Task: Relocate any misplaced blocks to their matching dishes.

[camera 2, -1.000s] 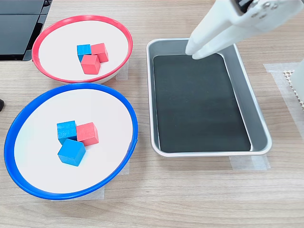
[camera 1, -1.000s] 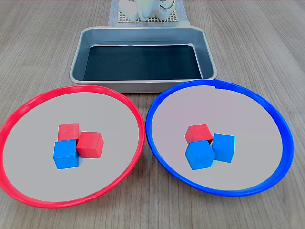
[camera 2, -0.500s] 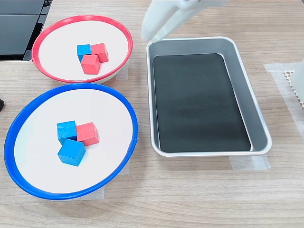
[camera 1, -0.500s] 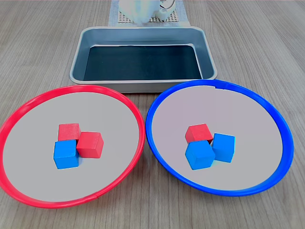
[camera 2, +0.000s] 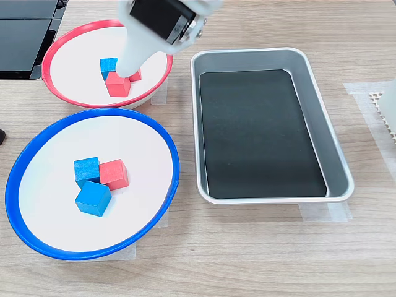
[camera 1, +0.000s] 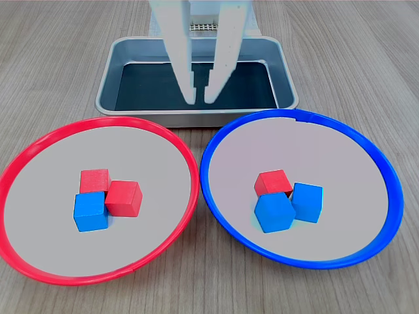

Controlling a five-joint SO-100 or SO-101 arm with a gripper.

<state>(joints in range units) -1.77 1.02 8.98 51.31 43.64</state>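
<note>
change: gripper [camera 1: 200, 98] swung from tray [camera 1: 283, 65] toward red dish [camera 2: 52, 52] | tool: we saw jaws parted, empty | blue cube [camera 2: 109, 65] at dish centre, red cube [camera 1: 272, 181] in blue dish [camera 1: 383, 163] | likely first pick

Bench [camera 1: 59, 59]: pale wood-grain, matt. Tray [camera 1: 196, 119]: brushed grey metal, dull sheen, dark matt bottom. Dishes [camera 1: 39, 147] [camera 1: 386, 173]: glossy plastic-looking rims, flat matt grey insides. Cubes [camera 1: 123, 198] [camera 1: 273, 212]: smooth, plain, matt. Gripper [camera 1: 200, 97]: smooth white plastic.
</note>
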